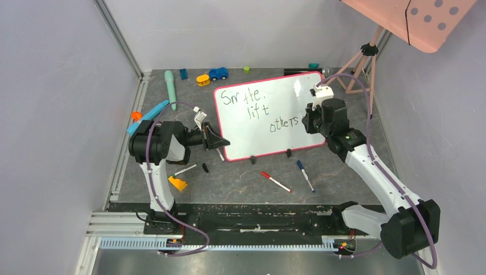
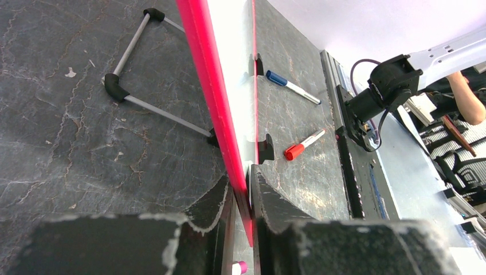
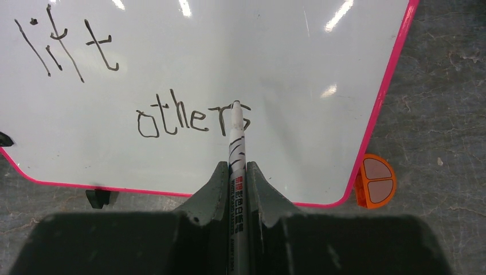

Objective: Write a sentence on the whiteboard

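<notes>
Whiteboard point(image 1: 240, 137) is standing on the table point(image 1: 229, 189) between the two arms, propped on small black feet, its face leaning back toward the camera. The right gripper point(image 3: 236, 171) is clamping a marker point(image 3: 236, 140) between its fingers, with the barrel pointing straight ahead. The tip is sitting at the last letter of "others", apparently on the surface, though contact is hard to confirm. The sentence point(image 1: 258, 109) is running in three staggered lines: a rough first word, then "lift", then "others". The writing is probably nearing its end, with the final "s" being closed off. Any words meant to follow cannot be known. The right arm is reaching forward from its base, elbow bent, wrist held level in front of the board's right half. The left gripper point(image 2: 246, 186) is pinching the board's pink frame on the left side, one finger on each face, and is likely steadying it. A red marker point(image 1: 276, 182) and a blue marker point(image 1: 305, 175) are lying unused in front of the board.
</notes>
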You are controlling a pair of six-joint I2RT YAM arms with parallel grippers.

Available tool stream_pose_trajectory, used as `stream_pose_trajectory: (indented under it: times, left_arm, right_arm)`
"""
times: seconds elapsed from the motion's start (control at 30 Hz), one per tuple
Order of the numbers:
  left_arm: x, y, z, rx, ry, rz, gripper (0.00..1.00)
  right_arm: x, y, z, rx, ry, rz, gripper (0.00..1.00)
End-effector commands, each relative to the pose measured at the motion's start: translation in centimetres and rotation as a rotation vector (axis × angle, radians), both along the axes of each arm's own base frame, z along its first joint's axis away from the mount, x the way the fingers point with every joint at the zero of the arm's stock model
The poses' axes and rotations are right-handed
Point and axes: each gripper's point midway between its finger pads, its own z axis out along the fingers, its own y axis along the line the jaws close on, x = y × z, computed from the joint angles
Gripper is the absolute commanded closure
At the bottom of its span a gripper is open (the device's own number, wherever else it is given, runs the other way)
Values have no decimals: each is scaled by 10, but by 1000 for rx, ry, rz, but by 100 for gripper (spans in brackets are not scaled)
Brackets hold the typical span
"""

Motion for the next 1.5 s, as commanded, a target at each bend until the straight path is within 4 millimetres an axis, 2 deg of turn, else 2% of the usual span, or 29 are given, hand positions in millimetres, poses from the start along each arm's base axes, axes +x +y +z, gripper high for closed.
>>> stream_pose_trajectory:
  times: [0.0, 0.1, 0.3, 0.57, 0.63, 0.67, 0.7, 1.1, 1.47]
  left_arm:
    - [-6, -2, -3, 10, -126, -45, 80]
    - [-6, -2, -3, 10, -127, -46, 78]
    - [-5, -2, -3, 10, -128, -46, 66]
    - [-5, -2, -3, 10, -130, -45, 42]
    - [-5, -2, -3, 11, -131, -46, 23]
    - [-5, -2, -2, 11, -134, -45, 3]
    - [-6, -2, -3, 11, -134, -45, 0]
    - [-6, -2, -2, 11, -139, -48, 0]
    - [-22, -3, 8, 22, -230, -48, 0]
  right_arm:
    - [14, 1, 37, 36, -105, -20, 100]
    - [17, 3, 39, 43, -110, -15, 100]
    - [18, 4, 40, 47, -111, -11, 100]
    - [19, 5, 39, 45, -106, -8, 100]
    - [20, 5, 39, 45, -106, -10, 100]
    - [20, 5, 38, 45, -104, -9, 100]
    - [20, 5, 38, 44, -104, -9, 100]
    - [22, 6, 38, 39, -96, -8, 100]
    - [25, 7, 39, 35, -89, -3, 100]
